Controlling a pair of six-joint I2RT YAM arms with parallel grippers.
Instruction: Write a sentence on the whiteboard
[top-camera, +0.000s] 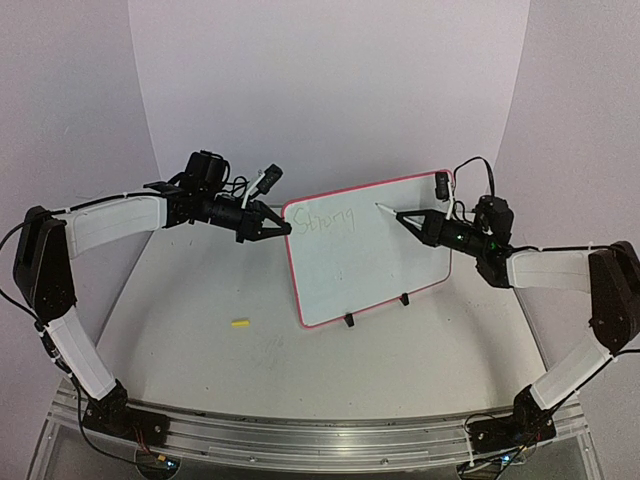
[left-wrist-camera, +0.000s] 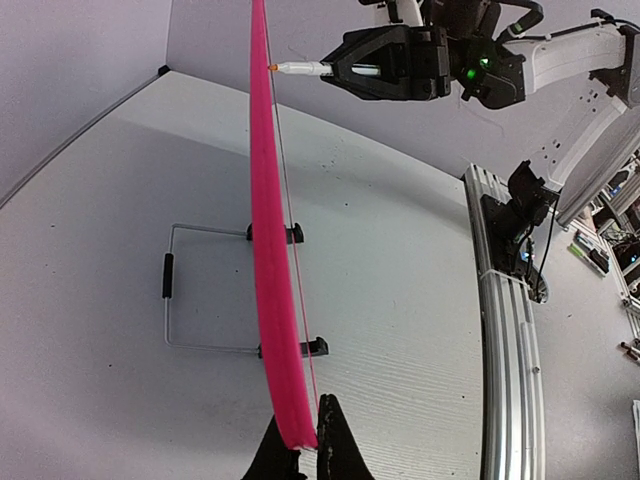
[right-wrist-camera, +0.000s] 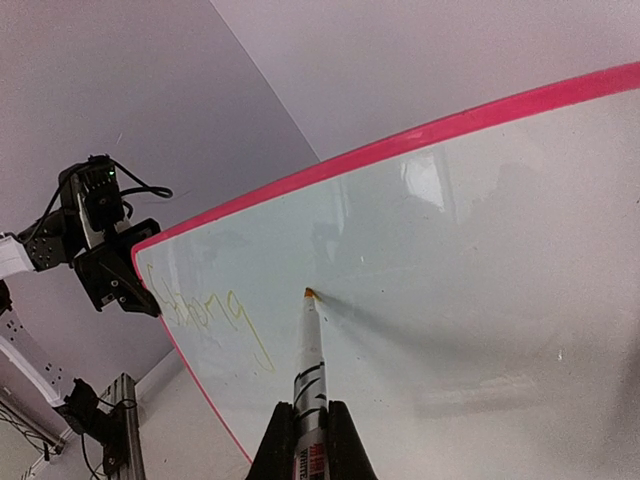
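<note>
The whiteboard (top-camera: 380, 270) stands upright on small black feet, its rim pink-red. Faint yellow-green cursive on its upper left, the start of the sentence (top-camera: 325, 220), reads "Strong" (right-wrist-camera: 212, 315). My left gripper (top-camera: 283, 228) is shut on the board's left edge; in the left wrist view the jaws (left-wrist-camera: 305, 445) pinch the pink rim (left-wrist-camera: 268, 250). My right gripper (top-camera: 412, 219) is shut on a white marker (right-wrist-camera: 310, 350). The marker's orange tip (right-wrist-camera: 309, 293) rests against the board face to the right of the word.
A small yellow marker cap (top-camera: 239, 324) lies on the table left of the board. A wire stand (left-wrist-camera: 200, 290) props the board from behind. The aluminium rail (top-camera: 300, 432) with both arm bases runs along the near edge. Pale walls close the back and sides.
</note>
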